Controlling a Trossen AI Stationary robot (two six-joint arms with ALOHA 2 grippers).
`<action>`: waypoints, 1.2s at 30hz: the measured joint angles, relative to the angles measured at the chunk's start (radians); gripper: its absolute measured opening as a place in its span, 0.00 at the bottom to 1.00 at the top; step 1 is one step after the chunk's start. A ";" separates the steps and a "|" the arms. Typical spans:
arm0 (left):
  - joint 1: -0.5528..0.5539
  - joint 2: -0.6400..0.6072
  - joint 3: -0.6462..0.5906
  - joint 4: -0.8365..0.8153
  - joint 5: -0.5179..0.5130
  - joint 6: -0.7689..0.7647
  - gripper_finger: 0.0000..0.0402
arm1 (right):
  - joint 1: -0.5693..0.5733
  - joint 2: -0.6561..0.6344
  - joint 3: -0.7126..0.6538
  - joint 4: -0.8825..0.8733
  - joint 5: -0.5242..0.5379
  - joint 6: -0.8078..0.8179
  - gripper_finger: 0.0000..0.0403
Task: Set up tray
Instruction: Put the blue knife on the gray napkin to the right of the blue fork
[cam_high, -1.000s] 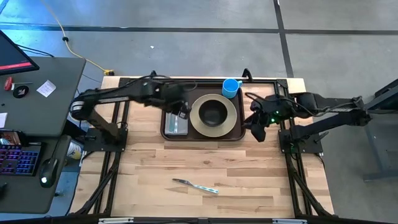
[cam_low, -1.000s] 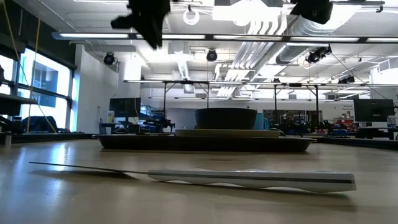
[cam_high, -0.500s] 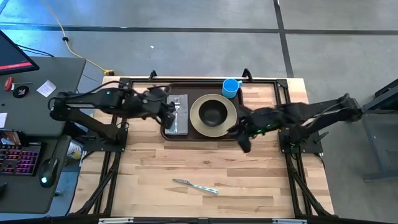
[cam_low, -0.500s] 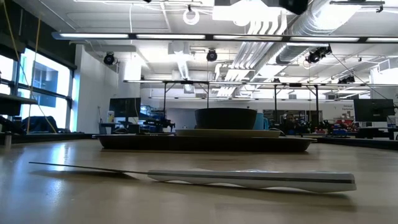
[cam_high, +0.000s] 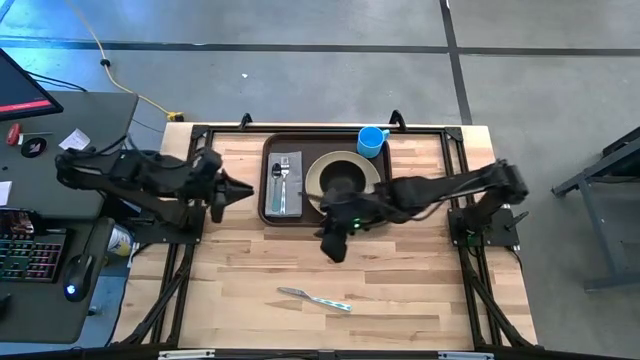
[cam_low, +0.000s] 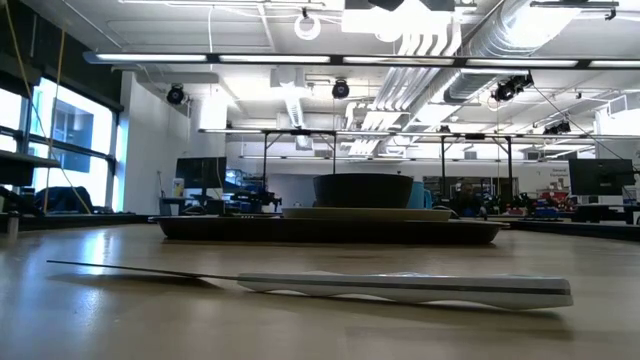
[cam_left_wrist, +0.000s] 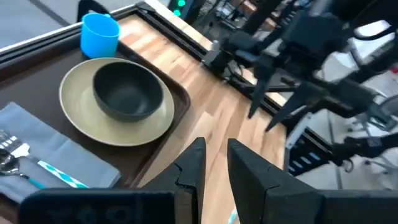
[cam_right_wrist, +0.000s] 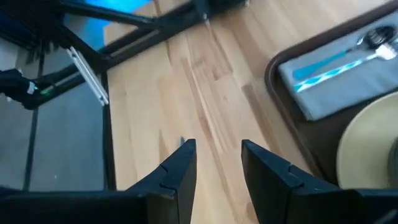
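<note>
Tray (cam_high: 268, 205) sits at the far middle of the table (cam_high: 400, 290), holding a beige plate (cam_high: 318, 190) with a dark bowl (cam_high: 343, 180), a grey napkin (cam_high: 290, 190) with a spoon (cam_high: 281, 176), and a blue cup (cam_high: 371, 140). Left gripper (cam_high: 240, 189) hangs left of the tray, fingers slightly apart, empty. Right gripper (cam_high: 333, 247) is just off the tray's near edge, fingers apart, empty. 1 knife (cam_high: 314, 298) lies near the front.
</note>
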 joint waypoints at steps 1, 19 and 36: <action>-0.012 -0.008 0.000 0.003 -0.002 0.000 0.25 | 0.003 0.028 0.033 -0.030 -0.007 0.012 0.29; -0.158 -0.069 0.001 -0.053 0.043 0.052 0.25 | 0.161 0.378 0.181 -0.145 -0.160 0.248 0.29; -0.190 -0.070 0.001 -0.050 0.071 0.004 0.25 | 0.231 0.561 0.181 -0.061 -0.209 0.246 0.33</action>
